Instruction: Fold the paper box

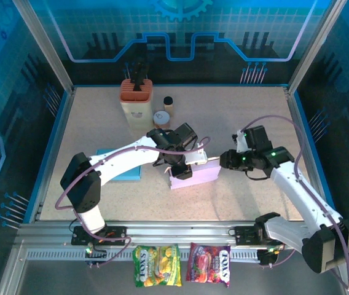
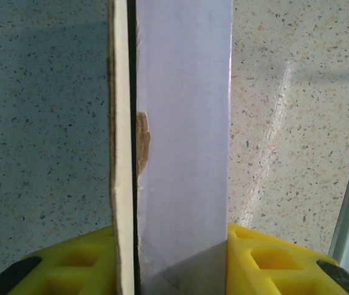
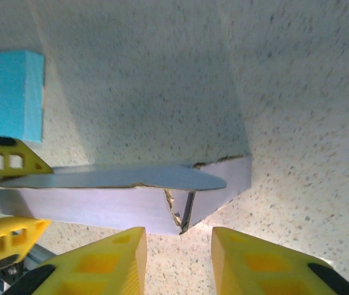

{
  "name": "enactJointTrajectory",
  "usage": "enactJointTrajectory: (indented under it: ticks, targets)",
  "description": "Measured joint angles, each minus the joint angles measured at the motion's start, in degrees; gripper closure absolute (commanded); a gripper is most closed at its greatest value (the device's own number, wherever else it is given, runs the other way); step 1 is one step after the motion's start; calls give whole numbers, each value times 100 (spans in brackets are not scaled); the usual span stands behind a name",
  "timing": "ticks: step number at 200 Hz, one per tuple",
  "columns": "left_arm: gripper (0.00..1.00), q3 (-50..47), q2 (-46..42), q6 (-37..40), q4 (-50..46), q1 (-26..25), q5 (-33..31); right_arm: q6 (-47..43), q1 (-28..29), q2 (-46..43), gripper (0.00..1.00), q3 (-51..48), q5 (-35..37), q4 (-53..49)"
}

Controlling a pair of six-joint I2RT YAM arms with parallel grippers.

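**Paper box** (image 1: 202, 174): rests on the table (image 1: 248, 117), between the fingers of the left gripper (image 2: 171, 261). Both yellow fingers (image 2: 70, 264) sit against it, one on the raw cardboard edge and one on the lavender panel. Read the left gripper as clamped on the box wall and acting as the anchor.

**Right gripper** (image 3: 177, 261): jaws apart, nothing between them. The box's open end lies just ahead of its fingertips. A rounded flap (image 3: 162, 177) juts out flat past the opening and is not tucked in.

**Step in hand (judgement):** closing that end, with the left holding and the right working the flap.

**Next move calls for:**
- Bring the right fingertips forward onto the flap.
- Fold it over and push it into the opening.
- Keep your push in line with the box so the left grip isn't twisted.

The blue block (image 3: 11, 92) lies beyond the box, far to the left of the right fingers. You need not worry about it.
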Motion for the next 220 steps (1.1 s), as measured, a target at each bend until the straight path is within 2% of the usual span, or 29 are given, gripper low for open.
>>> enactJointTrajectory:
  ticks: [35,70,128,220]
  targets:
    - [63,0,0,0,0,0,0,-245,-560,-103,55,295,-310,2]
    - [63,0,0,0,-2,0,0,-481,-619,299,52,376,-763,74]
    - [63,0,0,0,-2,0,0,-715,-612,647,54,376,-1329,184]
    - [63,0,0,0,-2,0,0,-857,-514,647,57,278,-1458,179]
